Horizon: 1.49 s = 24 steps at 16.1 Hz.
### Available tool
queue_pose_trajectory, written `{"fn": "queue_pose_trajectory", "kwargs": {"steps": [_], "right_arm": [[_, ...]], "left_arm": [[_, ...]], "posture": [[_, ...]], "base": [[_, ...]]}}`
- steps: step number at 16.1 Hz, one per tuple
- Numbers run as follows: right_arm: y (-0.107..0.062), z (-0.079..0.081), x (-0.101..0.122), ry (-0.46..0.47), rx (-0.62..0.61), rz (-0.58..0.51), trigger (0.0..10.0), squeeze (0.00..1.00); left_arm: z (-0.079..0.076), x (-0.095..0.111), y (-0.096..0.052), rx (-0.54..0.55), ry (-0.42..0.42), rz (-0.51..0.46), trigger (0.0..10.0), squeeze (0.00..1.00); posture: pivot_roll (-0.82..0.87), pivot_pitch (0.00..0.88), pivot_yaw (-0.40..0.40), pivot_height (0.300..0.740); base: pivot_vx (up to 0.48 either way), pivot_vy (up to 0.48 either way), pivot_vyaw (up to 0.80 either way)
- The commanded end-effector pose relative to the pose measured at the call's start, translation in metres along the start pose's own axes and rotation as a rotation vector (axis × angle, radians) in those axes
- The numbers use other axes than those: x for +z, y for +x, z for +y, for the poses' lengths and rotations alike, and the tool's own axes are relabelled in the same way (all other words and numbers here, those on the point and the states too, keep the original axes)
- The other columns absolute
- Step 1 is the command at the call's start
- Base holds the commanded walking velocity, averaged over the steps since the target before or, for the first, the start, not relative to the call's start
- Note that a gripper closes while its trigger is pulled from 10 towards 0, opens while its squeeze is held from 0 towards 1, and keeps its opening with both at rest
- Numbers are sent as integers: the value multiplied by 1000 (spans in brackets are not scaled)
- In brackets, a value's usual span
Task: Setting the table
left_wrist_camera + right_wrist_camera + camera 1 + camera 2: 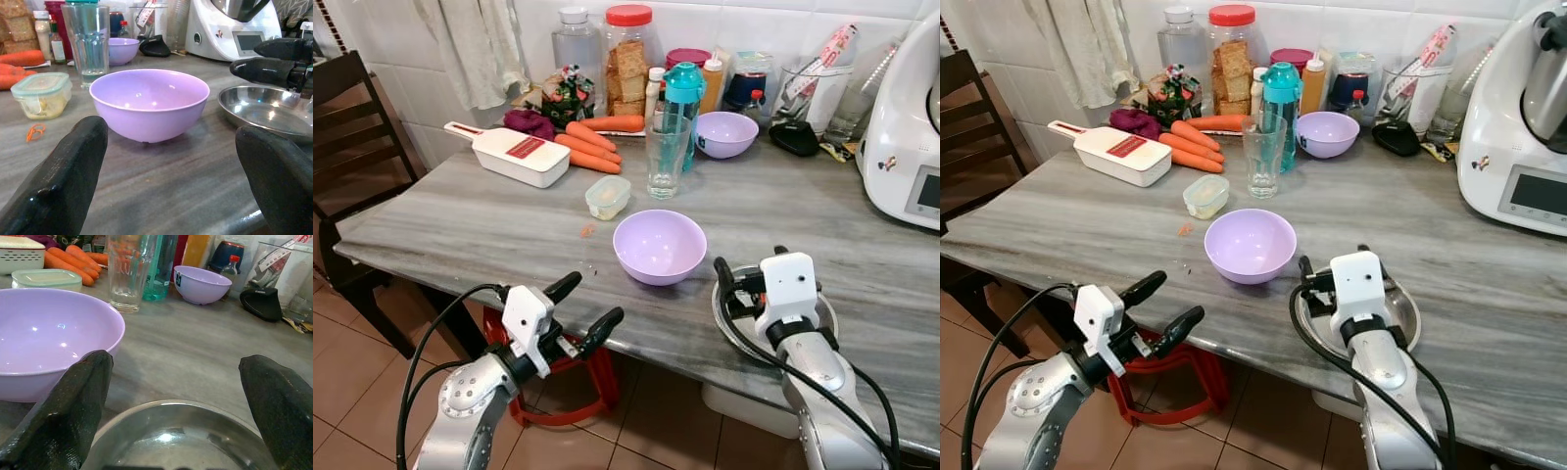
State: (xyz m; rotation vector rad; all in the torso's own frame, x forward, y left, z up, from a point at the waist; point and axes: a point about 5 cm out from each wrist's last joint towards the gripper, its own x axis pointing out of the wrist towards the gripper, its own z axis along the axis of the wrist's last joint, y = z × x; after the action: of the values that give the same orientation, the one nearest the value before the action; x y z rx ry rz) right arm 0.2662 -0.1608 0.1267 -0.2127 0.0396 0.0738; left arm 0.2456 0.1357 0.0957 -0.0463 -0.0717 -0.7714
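A smooth lilac plastic bowl sits on the streaked grey stone worktop. The right end effector, fingers spread, partly hides a shiny steel plate; the left end effector is released.

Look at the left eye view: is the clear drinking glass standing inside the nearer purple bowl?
No. The drinking glass stands upright on the table behind the nearer purple bowl, whose inside holds nothing.
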Motion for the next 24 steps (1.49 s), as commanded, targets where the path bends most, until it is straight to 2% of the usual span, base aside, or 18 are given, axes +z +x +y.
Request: {"fn": "queue_pose_trajectory", "kwargs": {"steps": [1,3,7,8,9,10,11,12,24], "right_arm": [[-2,-4,-3,26,-48,40,10000,1000],[-4,-3,-14,100,-76,125,10000,1000],[-3,-6,-24,153,-92,219,10000,922],[-3,-5,-27,152,-86,238,10000,855],[-4,-4,-29,158,-88,252,10000,718],[-4,-3,-31,189,-89,278,10000,537],[-4,0,-33,216,-85,299,10000,208],[-4,2,-34,231,-78,307,10000,0],[7,21,-27,335,15,343,10000,0]], "left_arm": [[3,0,2,4,12,6,10000,0],[5,0,2,-1,26,17,10000,0],[8,-4,-1,-10,26,37,10000,0],[8,-3,0,-14,32,37,10000,0],[8,-2,0,-15,35,37,10000,0],[8,0,1,-20,38,34,10000,0],[8,1,1,-24,42,34,10000,0],[7,2,1,-27,44,35,10000,0],[-7,-6,-2,-60,45,60,10000,0]], "posture": [[-37,0,16,740],[-35,0,11,740],[-28,0,8,740],[-28,0,8,740],[-28,0,8,740],[-26,0,9,740],[-26,0,11,740],[-26,0,10,740],[-29,0,6,740]], "base": [[0,0,0],[0,0,0],[0,0,0],[0,0,0],[0,0,0],[0,0,0],[0,0,0],[0,0,0],[0,0,0]]}}
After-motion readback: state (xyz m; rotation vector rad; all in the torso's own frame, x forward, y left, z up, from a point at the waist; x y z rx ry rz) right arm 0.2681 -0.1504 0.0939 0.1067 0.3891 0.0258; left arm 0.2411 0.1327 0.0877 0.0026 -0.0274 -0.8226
